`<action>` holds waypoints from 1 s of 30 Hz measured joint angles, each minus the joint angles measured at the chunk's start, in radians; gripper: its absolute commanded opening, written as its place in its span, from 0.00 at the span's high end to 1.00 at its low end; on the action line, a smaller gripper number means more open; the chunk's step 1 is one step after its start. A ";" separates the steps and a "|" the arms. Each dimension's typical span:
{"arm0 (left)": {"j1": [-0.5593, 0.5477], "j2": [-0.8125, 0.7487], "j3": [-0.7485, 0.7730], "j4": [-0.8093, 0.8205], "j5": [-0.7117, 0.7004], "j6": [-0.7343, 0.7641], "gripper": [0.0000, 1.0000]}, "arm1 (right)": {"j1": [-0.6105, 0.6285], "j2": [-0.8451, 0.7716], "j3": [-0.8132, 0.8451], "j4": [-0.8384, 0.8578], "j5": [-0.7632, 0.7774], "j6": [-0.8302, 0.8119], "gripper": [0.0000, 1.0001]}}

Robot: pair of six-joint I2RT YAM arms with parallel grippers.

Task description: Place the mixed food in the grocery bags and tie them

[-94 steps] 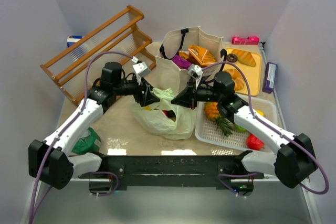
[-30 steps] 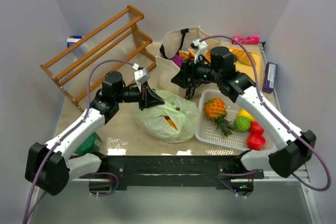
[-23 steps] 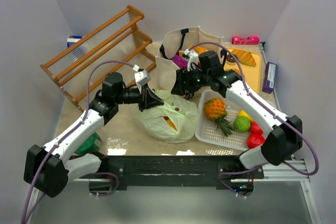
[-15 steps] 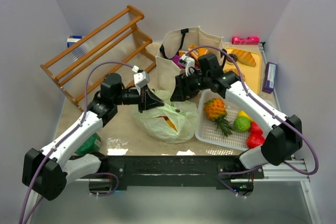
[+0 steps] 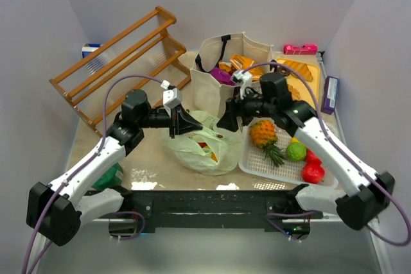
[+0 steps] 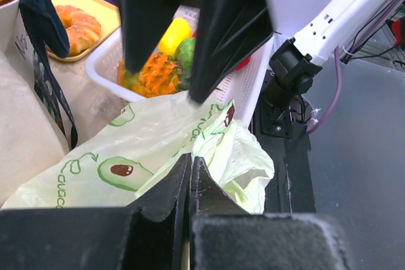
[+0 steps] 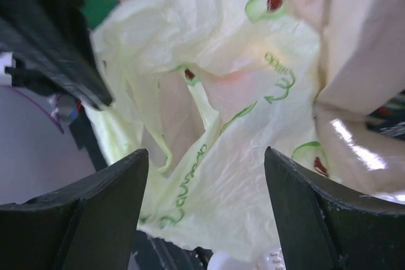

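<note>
Tabletop [image 5: 144,158], green bag [image 5: 212,151] pinched in L tool [image 5: 191,123], R tool [image 5: 227,124] spread above

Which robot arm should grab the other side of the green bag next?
Probably the right: the right gripper hangs open just above the green bag, while the left gripper is shut, pinching its edge.

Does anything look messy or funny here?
Yes. The pale green plastic bag lies crumpled and slumped on the table, untied, with something orange peeking from its mouth. The left gripper pinches its top edge. The wooden rack at the back sits at a slant.
</note>
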 measured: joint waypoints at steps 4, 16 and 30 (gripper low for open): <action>-0.001 -0.011 0.000 0.020 -0.005 -0.016 1.00 | -0.002 -0.189 -0.012 0.056 0.043 0.012 0.10; -0.023 0.016 0.014 0.121 -0.001 -0.100 1.00 | 0.190 -0.275 -0.150 0.165 0.159 -0.013 0.01; -0.075 0.101 0.107 0.123 -0.105 -0.113 0.65 | 0.235 -0.319 -0.380 0.380 0.319 0.000 0.95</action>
